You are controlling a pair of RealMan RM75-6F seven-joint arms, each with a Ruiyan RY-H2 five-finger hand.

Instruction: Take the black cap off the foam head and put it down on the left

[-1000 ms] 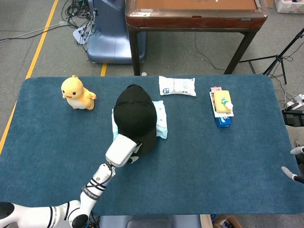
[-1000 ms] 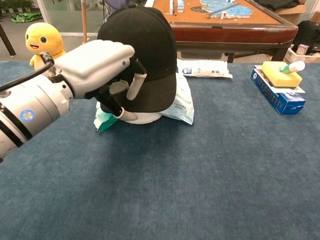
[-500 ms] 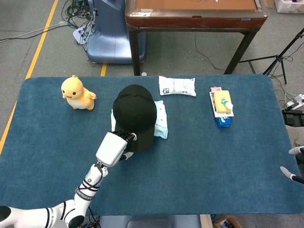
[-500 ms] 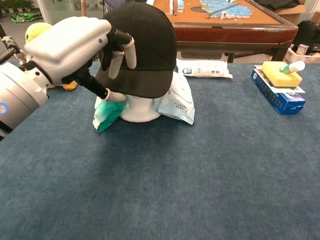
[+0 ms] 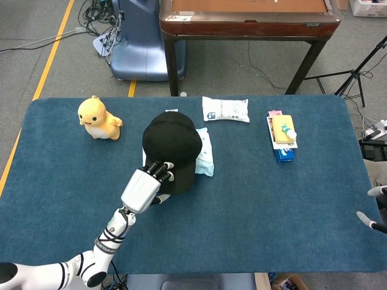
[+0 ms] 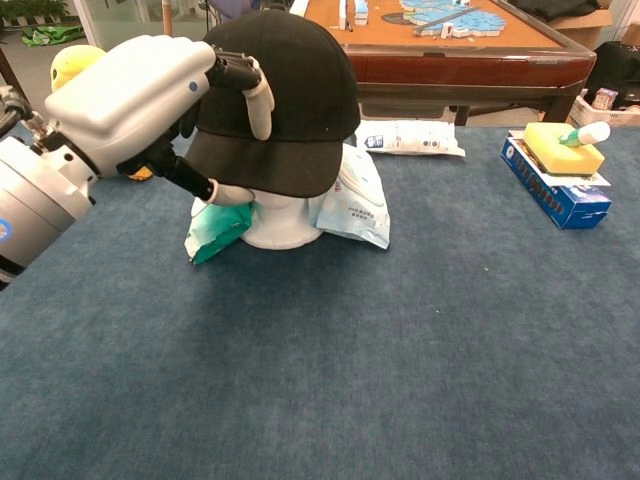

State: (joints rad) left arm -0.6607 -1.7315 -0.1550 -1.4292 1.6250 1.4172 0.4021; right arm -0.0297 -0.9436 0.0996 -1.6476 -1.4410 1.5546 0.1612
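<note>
The black cap [image 5: 172, 145] [image 6: 300, 90] sits tilted over the white foam head [image 6: 278, 222], its brim lifted and only the head's lower part showing in the chest view. From the head view the cap hides the foam head. My left hand [image 5: 145, 187] [image 6: 130, 95] grips the cap at the brim, fingers [image 6: 258, 95] over the top and thumb under the brim. My right hand [image 5: 373, 208] shows only at the far right edge of the head view, fingers apart and holding nothing.
A green wipes pack [image 6: 215, 228] and a white-blue pack [image 6: 352, 205] lie against the foam head. A yellow duck toy [image 5: 98, 118] stands at the back left. A white packet [image 5: 225, 109] and a blue box with a sponge [image 5: 282, 136] lie further right.
My left hand has closed on the brim and raised the cap, exposing the foam head's lower part. The right hand has stayed put.
</note>
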